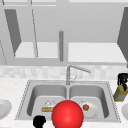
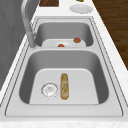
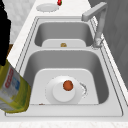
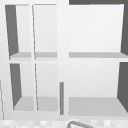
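We are finding no legible text, the yellow bottle [image 3: 12, 92] is carrying a label with red and blue markings, we are reading none of its lettering

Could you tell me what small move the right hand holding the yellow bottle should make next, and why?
Probably a short move left, toward and over the sink. The right hand grips the top of the yellow bottle, which is held up in the air near the sink's right rim, so it is likely high enough already to clear that rim and can travel sideways now.
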`<state>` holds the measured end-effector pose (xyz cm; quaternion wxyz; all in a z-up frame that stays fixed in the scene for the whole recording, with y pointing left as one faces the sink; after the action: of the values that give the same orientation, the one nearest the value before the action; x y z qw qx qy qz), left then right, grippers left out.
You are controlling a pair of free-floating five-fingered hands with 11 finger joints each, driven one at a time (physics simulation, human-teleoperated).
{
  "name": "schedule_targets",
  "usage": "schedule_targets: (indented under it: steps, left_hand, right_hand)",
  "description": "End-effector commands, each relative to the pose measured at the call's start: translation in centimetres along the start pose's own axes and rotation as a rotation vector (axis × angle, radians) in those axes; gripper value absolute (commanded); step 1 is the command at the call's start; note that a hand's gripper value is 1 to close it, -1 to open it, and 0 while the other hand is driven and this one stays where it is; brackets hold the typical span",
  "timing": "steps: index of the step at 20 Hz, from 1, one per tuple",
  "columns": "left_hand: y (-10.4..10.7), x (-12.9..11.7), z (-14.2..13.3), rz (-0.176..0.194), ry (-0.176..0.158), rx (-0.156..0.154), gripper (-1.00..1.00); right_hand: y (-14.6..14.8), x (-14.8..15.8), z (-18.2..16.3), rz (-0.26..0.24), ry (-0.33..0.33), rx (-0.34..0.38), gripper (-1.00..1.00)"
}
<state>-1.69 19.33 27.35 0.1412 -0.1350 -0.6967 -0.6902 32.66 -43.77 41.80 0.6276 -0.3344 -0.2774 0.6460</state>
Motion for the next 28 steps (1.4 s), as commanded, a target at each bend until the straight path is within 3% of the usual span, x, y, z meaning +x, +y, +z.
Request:
schedule_targets:
  steps: [1, 15, 28]
  left_hand:
    - [0.0, 0.0, 0.0, 0.0, 0.0, 0.0, 0.0]
    - [0.0, 0.0, 0.0, 0.0, 0.0, 0.0, 0.0]
    - [0.0, 0.0, 0.0, 0.0, 0.0, 0.0, 0.0]
  right_hand:
    - [0.9, 1.9, 2.5, -0.01, -0.002, -0.006, 1.0]
    - [-0.1, 8.0, 13.8, -0.026, 0.012, -0.014, 1.0]
    - [-5.2, 9.1, 22.8, -0.029, 0.012, -0.02, 1.0]
